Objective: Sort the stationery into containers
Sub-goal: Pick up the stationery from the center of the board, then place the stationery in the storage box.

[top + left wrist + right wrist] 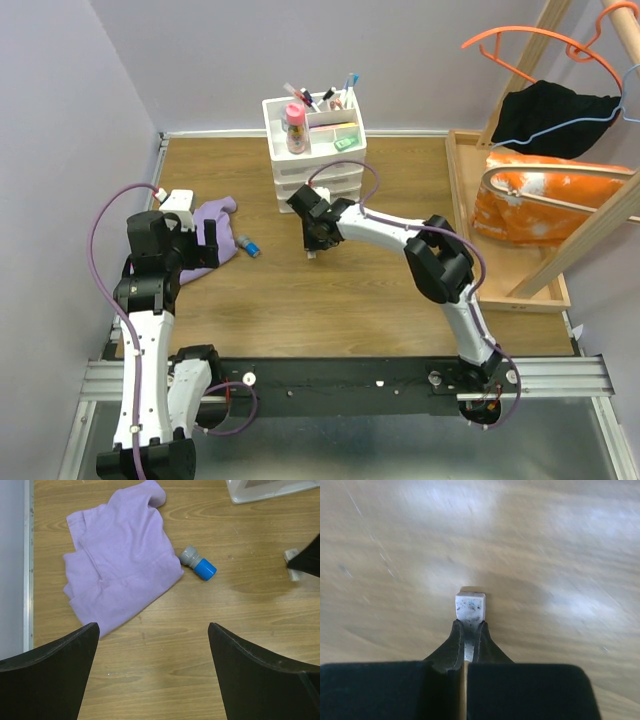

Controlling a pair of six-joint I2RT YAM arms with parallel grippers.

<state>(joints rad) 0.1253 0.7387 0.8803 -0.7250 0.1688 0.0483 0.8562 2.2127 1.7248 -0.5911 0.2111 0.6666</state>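
Note:
My right gripper (469, 627) is shut on a small white speckled eraser (470, 607), held just above the wooden table; the top view shows this gripper (313, 246) in front of the containers. The white drawer organiser (313, 140) stands at the back, with pens and markers in its top compartments. A stubby grey marker with a blue cap (198, 564) lies on the table beside the purple cloth (120, 560). My left gripper (152, 630) hangs open over the purple cloth, short of the marker (248, 245), with nothing between its fingers.
A wooden tray-frame (462, 190) at the right holds an orange bag (545, 205), with a black cloth and hangers (530, 45) above it. The grey wall (60, 150) runs close along the table's left edge. The organiser's corner (265, 490) shows at the left wrist view's top.

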